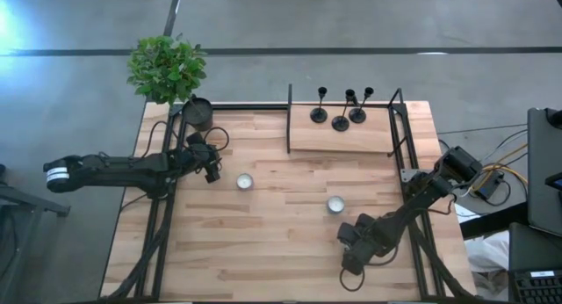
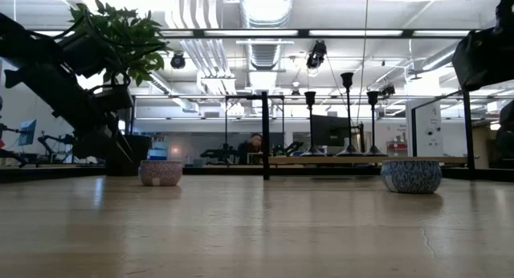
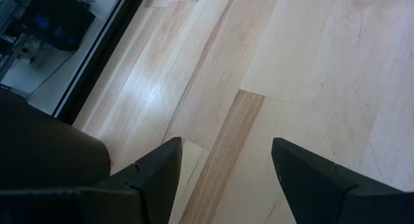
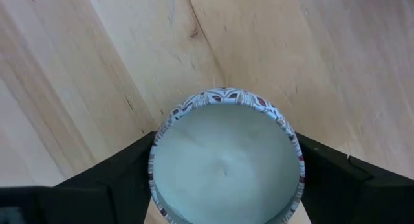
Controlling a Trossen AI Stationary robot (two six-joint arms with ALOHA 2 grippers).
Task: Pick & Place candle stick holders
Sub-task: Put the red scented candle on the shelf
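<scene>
Three small black candlestick holders [image 1: 340, 111] with flared bases and thin stems stand close together on a raised light-wood shelf [image 1: 369, 139] at the table's [image 1: 281, 251] far edge. Two round patterned candle tins [image 1: 244, 181] sit well apart on the pale plank top. One leafy green plant in a dark pot [image 1: 198, 113] occupies the far left corner. The left gripper [image 3: 226, 146] hangs over bare wood, fingers spread, empty. The right gripper [image 4: 226, 146] is down near the table top, fingers closed on another patterned tin.
</scene>
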